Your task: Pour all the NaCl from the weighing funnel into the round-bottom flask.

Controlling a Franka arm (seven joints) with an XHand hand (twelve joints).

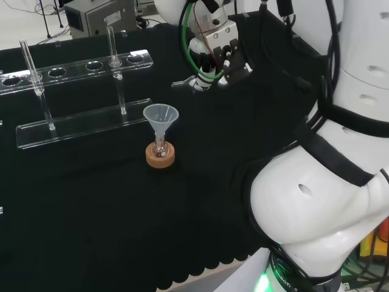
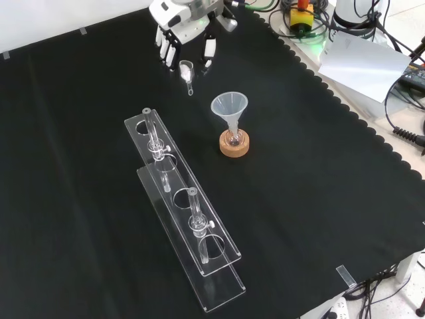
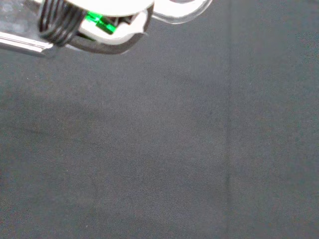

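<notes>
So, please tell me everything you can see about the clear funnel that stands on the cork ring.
The funnel is clear, probably plastic or glass, with a wide round mouth narrowing to a thin stem. It stands upright, mouth up, and its stem goes down into the neck of a small round-bottom flask that sits on a cork ring on the black cloth. Its cone looks empty. In the front view the hand is farther off, apart from it; nothing else touches it.

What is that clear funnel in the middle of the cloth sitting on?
The funnel stands in a small round-bottom flask, which rests on a cork ring. The ring hides the flask's underside; its contents are too small to tell.
</notes>
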